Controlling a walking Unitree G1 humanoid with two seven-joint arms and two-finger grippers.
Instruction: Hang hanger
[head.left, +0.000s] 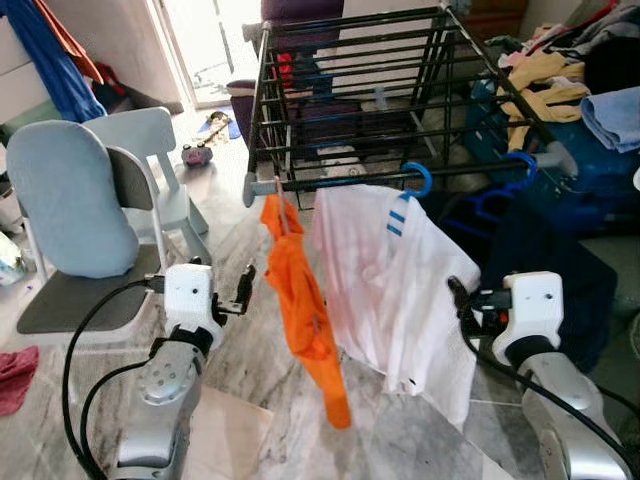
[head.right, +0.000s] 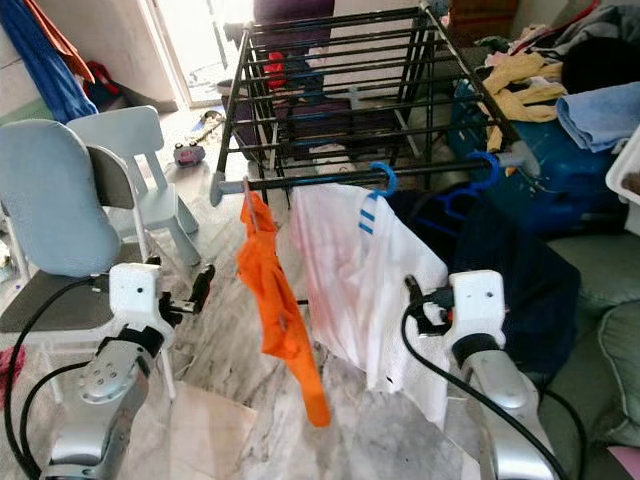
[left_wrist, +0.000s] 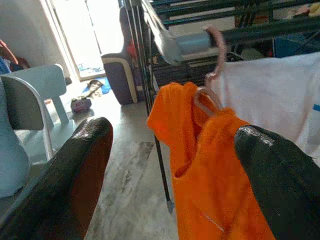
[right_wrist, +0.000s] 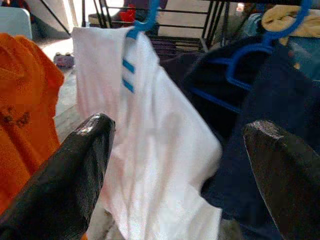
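A black drying rack stands ahead with a black front rail. On that rail hangs an orange garment on a pink hanger. Beside it to the right hangs a white shirt on a blue hanger. Farther right is a dark navy garment on another blue hanger. My left gripper is open and empty, just left of the orange garment. My right gripper is open and empty at the right edge of the white shirt.
A grey padded chair and a pale blue small chair stand at the left. Piled clothes lie at the back right. A pink cloth and a small toy lie on the marble floor.
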